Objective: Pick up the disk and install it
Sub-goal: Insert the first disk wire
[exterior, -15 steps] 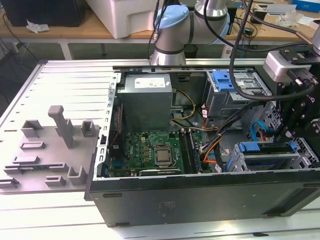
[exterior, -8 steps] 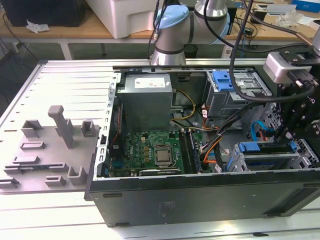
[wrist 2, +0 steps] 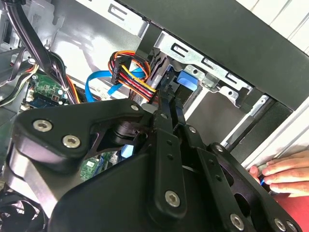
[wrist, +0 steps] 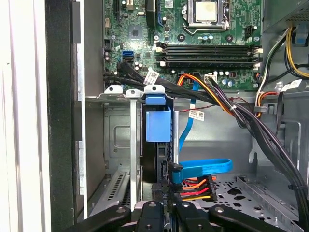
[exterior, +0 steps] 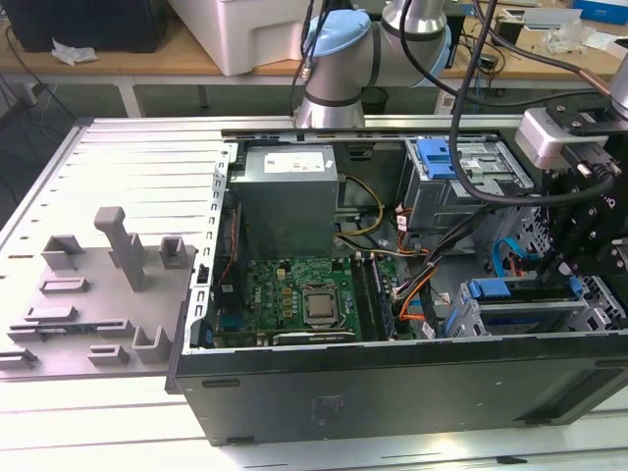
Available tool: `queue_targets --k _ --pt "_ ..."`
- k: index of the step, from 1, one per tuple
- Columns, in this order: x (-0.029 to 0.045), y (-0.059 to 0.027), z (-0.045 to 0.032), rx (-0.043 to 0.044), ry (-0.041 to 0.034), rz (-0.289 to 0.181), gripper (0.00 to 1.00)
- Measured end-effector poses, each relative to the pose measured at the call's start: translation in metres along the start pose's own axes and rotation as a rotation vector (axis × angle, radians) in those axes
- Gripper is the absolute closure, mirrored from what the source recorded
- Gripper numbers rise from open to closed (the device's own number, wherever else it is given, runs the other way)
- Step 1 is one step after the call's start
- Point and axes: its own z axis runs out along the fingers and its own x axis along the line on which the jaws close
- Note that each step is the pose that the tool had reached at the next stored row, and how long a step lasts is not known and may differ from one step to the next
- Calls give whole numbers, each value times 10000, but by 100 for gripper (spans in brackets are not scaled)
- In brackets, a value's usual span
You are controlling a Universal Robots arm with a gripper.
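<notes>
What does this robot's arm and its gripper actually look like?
The arm is built of silver-grey tubes with pale blue caps on rounded joints, and black cables hang alongside it. The gripper is matte black: flat, angular linkage plates joined by shiny silver bolts.

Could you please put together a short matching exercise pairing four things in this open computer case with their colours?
Things:
1. flat data cable
2. motherboard
3. end effector
4. power supply box

Colours:
A. green
B. black
C. grey
D. blue

Pairs: 1-D, 2-A, 3-B, 4-C
</notes>
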Motion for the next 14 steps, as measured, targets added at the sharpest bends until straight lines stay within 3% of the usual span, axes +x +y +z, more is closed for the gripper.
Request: queue_targets --k 14 --pt "-1 0 12 0 -2 0 83"
